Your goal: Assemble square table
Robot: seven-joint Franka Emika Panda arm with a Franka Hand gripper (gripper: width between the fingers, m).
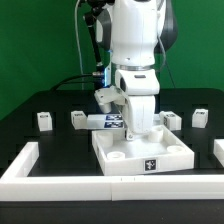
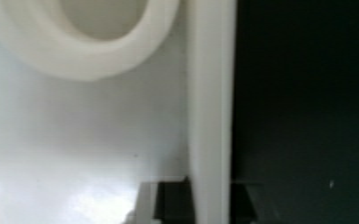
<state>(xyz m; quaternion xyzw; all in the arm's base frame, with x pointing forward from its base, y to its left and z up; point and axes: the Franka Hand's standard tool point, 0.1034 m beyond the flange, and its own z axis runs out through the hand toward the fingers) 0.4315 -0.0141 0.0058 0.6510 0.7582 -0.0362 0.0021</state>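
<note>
Barely begun, by the look of things. Shows the square panel (image 1: 143, 152) flat on the black table (image 1: 60, 137), just inside the border wall (image 1: 55, 175). Shows the gripper (image 2: 202, 205) clenched on the panel's raised rim (fingertips only dim shapes in the wrist view). Leaves all four legs (image 1: 43, 121) loose, standing in a row behind, apart from the panel. Holds nothing inside the rim; round socket (image 2: 96, 35) empty.

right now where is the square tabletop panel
In the exterior view the square panel lies centre front, just behind the white border wall, with the hand down on it and the marker board behind.
</note>
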